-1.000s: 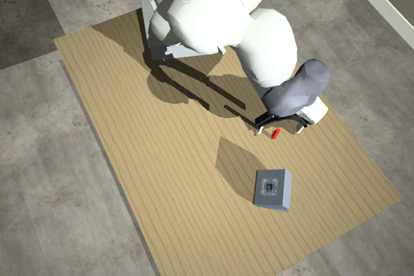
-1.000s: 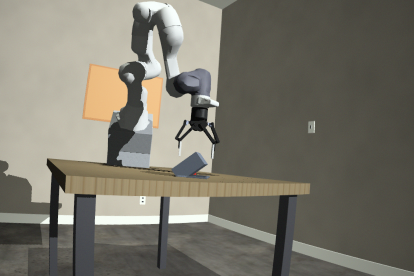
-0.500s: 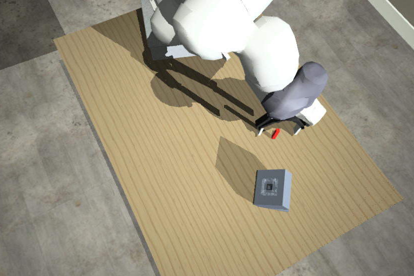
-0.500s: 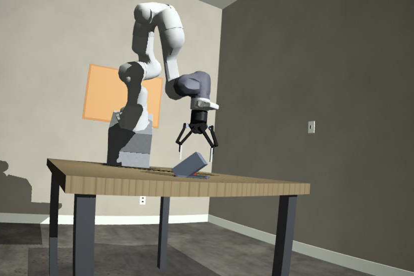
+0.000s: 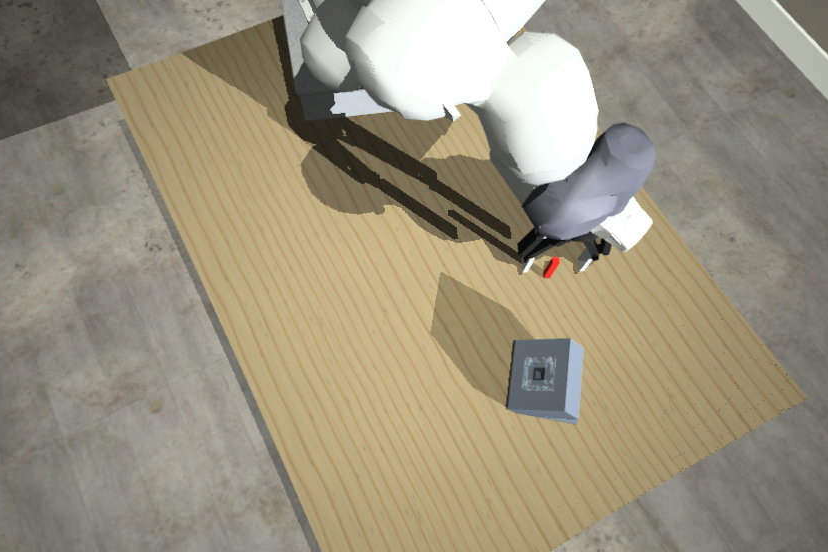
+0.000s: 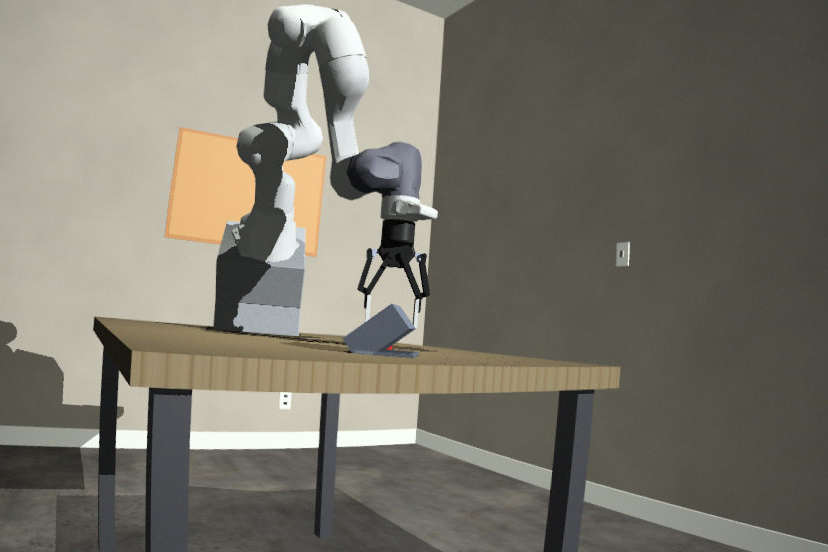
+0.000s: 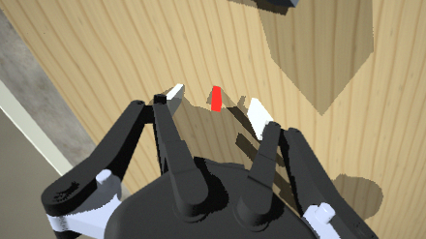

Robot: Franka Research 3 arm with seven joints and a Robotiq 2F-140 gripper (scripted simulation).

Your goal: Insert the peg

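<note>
- Peg (image 5: 551, 266): small red block, lies on the wooden table (image 5: 246, 234), not lifted, not gripped. Wrist view shows it (image 7: 216, 99) between the two white fingertips, with a gap on each side.
- Peg is well apart from the panel, so no insertion has begun.
- Gripper (image 5: 556, 264): points down, straddles the peg. Jaws are partly spread, narrower than full spread, and nothing is pinched. White pads (image 7: 258, 112) touch neither side of the peg as far as the wrist view shows.
- Height: in the exterior view the fingertips (image 6: 417, 305) look low, near the tabletop, but the panel hides the contact zone, so I can't tell if the tips are at peg level.
- Sloped panel (image 5: 544, 377): grey block tilted up on the table, on the far side of the peg from the arm's base. In the exterior view (image 6: 380, 329) it is propped at an angle, raised end to the right.
- Hole (image 5: 538, 372): dark square in the centre of the panel face, with a lighter frame around it. It's empty.
- Done so far, judged: gripper is lined up over the peg, jaws set around it.
- Left, judged: close on the peg, lift, carry to the panel, tilt to match the slope, line up with the hole, push fully in. Most of the task remains.
- Arm (image 6: 337, 84): white, mounted on a grey pedestal (image 6: 278, 305) at the table's back edge.
</note>
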